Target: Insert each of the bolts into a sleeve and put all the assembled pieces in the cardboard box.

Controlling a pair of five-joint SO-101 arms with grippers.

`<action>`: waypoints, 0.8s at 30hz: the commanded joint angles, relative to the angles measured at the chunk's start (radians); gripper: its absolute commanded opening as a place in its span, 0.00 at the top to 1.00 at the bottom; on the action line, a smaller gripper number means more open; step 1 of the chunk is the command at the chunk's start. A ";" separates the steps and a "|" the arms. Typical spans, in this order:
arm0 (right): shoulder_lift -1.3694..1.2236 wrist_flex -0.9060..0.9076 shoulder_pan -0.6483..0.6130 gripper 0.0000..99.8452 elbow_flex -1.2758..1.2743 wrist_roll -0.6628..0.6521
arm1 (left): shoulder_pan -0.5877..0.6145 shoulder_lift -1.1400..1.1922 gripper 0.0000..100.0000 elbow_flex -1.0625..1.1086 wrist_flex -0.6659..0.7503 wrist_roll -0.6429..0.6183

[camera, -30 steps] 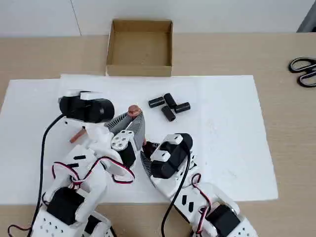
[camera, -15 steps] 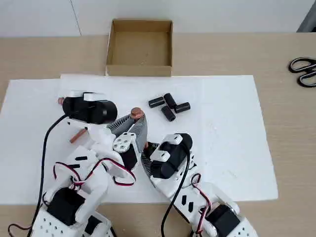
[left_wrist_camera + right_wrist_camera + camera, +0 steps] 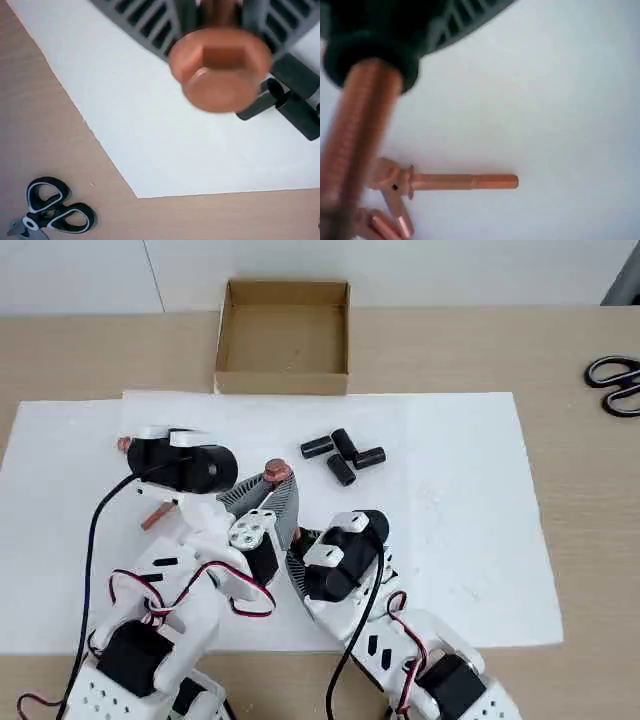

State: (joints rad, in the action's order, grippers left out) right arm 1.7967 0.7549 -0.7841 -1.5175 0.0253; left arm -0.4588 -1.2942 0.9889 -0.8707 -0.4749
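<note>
My left gripper (image 3: 272, 485) is shut on the shaft of a copper bolt (image 3: 276, 471), whose hexagonal head (image 3: 220, 70) sticks out past the grey fingers (image 3: 150, 20). In the right wrist view the bolt's threaded shaft (image 3: 362, 125) runs into a black sleeve (image 3: 370, 57), which my right gripper (image 3: 298, 540) is shut on. Several loose black sleeves (image 3: 342, 455) lie on the white paper beyond both grippers. More copper bolts (image 3: 460, 182) lie on the paper, one of them beside the left arm (image 3: 155, 515). The cardboard box (image 3: 285, 380) stands open at the table's far side.
A white paper sheet (image 3: 470, 500) covers the middle of the wooden table. Black scissors (image 3: 615, 383) lie at the far right edge, off the paper. The left arm's cable (image 3: 90, 540) hangs along its left side.
My left gripper has shifted a little with the bolt, toward the right gripper. The right arm has barely moved.
</note>
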 commanded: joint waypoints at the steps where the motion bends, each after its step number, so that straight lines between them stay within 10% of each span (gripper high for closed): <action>1: 0.016 -0.022 -0.001 1.00 0.008 0.011 | -0.002 -0.012 0.99 0.008 0.037 0.000; 24: 0.016 -0.022 0.004 1.00 0.011 0.011 | -0.017 -0.014 0.99 0.010 -0.117 0.123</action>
State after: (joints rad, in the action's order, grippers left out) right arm 1.7952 0.7564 -0.7841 -1.5205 0.0269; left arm -0.4803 -1.3050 1.0165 -0.9490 -0.3675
